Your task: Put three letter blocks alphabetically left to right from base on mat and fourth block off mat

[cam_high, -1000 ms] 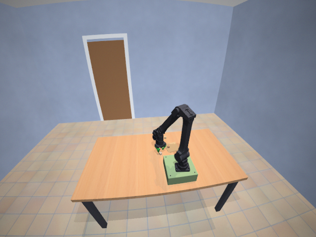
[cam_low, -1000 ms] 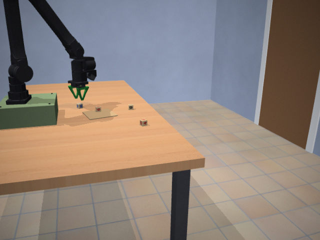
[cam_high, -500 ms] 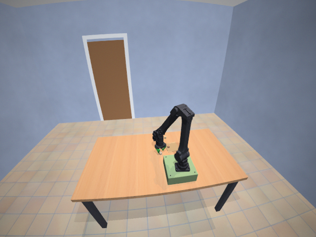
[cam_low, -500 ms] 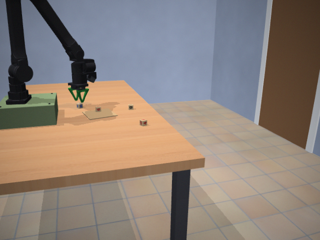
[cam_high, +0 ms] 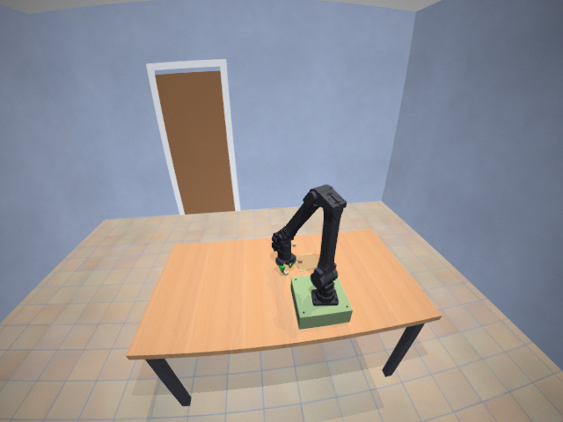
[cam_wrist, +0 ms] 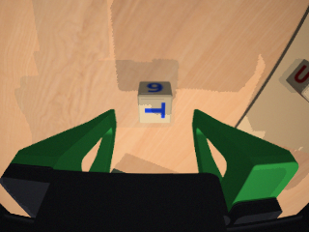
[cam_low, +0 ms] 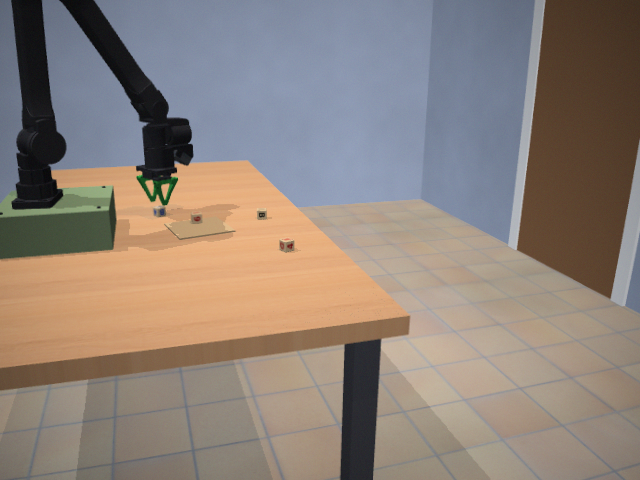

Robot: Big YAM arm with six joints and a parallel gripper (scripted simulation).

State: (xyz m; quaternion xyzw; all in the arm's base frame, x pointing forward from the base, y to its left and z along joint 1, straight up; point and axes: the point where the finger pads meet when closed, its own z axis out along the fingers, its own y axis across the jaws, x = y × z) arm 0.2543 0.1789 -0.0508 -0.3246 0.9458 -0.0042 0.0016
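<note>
A small block with a blue T on top (cam_wrist: 154,102) lies on the bare table just left of the tan mat (cam_low: 200,227); it also shows in the exterior view (cam_low: 159,210). My gripper (cam_wrist: 154,116) is open and empty. It points straight down, with its green fingers (cam_low: 157,198) a little above this block and one on each side of it. A block with a red letter (cam_low: 196,218) sits on the mat near its edge, and the wrist view shows this letter as U (cam_wrist: 297,77). A block with a black mark (cam_low: 262,213) and a block with red marks (cam_low: 286,244) lie on the table off the mat.
The green base box (cam_low: 54,219) with the arm's foot stands close to the left of the blue-T block. The table's far edge runs beyond the two outer blocks. The arm (cam_high: 318,227) arches over the bare table beside the mat (cam_high: 308,262).
</note>
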